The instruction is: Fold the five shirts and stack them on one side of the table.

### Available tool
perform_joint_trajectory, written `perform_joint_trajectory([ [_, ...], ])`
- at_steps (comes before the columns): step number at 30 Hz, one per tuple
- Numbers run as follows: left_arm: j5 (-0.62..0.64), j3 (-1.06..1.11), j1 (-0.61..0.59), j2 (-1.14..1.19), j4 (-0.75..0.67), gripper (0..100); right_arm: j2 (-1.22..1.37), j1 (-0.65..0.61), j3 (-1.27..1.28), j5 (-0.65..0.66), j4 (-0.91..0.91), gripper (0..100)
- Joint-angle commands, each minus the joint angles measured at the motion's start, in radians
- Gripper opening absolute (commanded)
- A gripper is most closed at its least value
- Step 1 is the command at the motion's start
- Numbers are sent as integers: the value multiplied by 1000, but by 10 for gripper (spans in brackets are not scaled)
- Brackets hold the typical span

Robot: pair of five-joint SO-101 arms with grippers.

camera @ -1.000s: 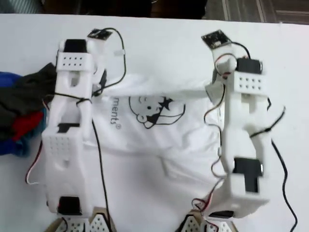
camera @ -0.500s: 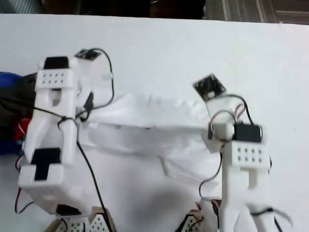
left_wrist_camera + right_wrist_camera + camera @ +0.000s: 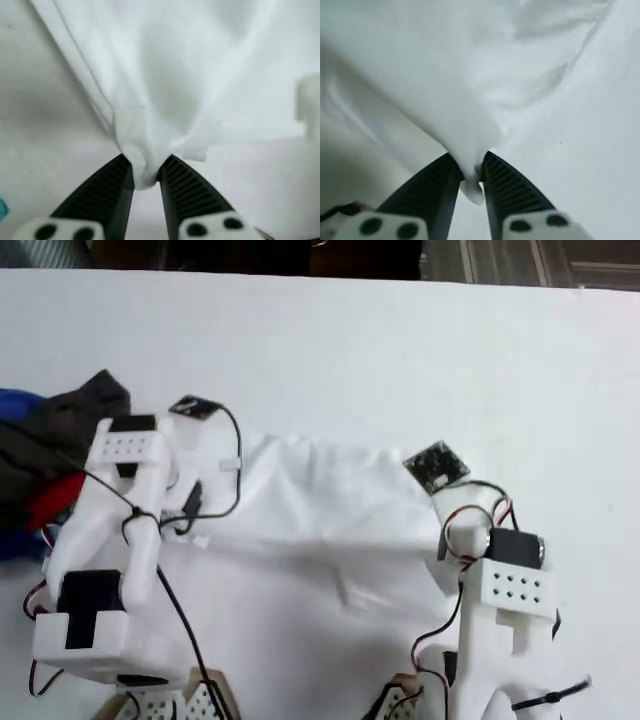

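A white shirt (image 3: 320, 505) lies across the middle of the white table, its far edge folded toward the near side so the print is covered. My left gripper (image 3: 146, 172) is shut on a pinch of that shirt (image 3: 165, 85) at its left end, beside the left arm (image 3: 110, 530). My right gripper (image 3: 470, 172) is shut on the shirt (image 3: 420, 80) at its right end, under the right arm (image 3: 495, 590). A heap of other shirts (image 3: 45, 455), dark, red and blue, sits at the table's left edge.
The white table (image 3: 400, 350) stretches bare behind the shirt and to the right. Cables hang from both arms over the cloth. The arm bases stand at the near edge.
Both arms have pulled back toward the near edge, dragging the shirt's far edge over itself. The bear print that faced up is now hidden.
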Motion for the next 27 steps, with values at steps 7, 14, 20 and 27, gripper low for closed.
perform_joint_trajectory([
  [7,-6,8,-11,-49,-17,25,-35,24,44,9,-33,19],
  [14,-6,10,-12,-49,-12,27,-28,25,48,9,-31,19],
  [20,-5,10,-12,-49,26,86,-28,22,83,9,-25,22],
  [27,-35,-1,-14,-57,58,195,-35,22,69,9,-7,128],
])
